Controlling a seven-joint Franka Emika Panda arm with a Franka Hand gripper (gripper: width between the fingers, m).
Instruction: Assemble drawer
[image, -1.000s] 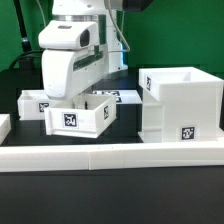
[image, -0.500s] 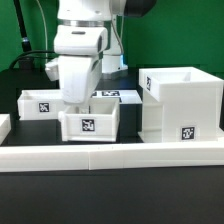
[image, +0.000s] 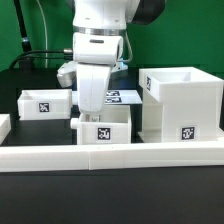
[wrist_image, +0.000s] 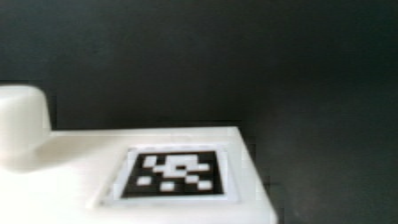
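Now we see the tool clamped on one drawer tray just beside the housing, low white wall before them, second tray apart.

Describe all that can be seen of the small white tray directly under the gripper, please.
The tray is a small open-topped box of white, plastic-looking material, with a black-and-white square tag on its front face. It is upright and level, between the other tray and the tall housing, close to the housing; contact there cannot be told. The gripper reaches into it from above and appears to hold its wall. The low white wall hides its base.
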